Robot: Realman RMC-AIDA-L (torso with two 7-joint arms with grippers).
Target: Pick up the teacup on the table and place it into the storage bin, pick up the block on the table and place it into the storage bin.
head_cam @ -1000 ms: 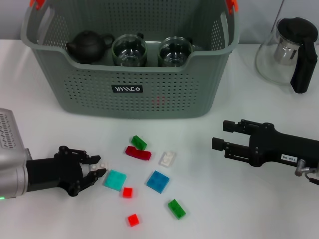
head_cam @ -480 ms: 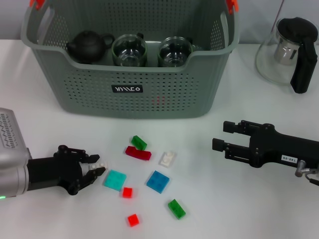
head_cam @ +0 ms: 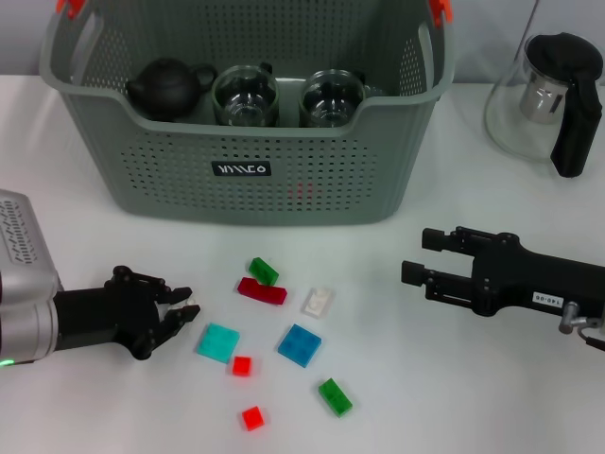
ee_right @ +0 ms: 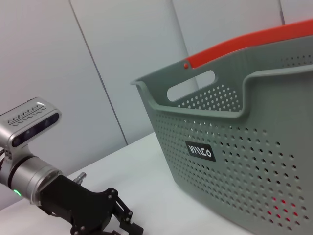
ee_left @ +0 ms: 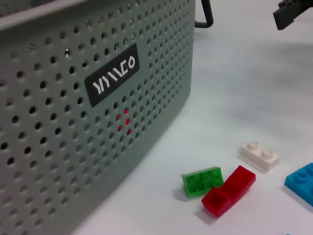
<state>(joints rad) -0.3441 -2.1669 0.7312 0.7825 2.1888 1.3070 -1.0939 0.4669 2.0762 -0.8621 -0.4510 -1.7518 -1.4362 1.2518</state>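
The left gripper (head_cam: 180,314) sits at eight o'clock of the storage bin (head_cam: 312,180), its jaws clamped on a small white block (head_cam: 192,310), with the loose blocks lying just to its three o'clock. The right gripper (head_cam: 421,260) hangs idle with jaws apart at five o'clock of the bin, and two glass teacups (head_cam: 245,96) already sit inside. Judged risk: the thin pinch could let the block slip during the lift over the bin's tall wall.

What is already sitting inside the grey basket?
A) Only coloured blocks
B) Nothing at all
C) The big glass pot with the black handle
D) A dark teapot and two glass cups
D: the head view shows a dark teapot and two glass cups inside the basket, while the glass pot stands outside it on the table.
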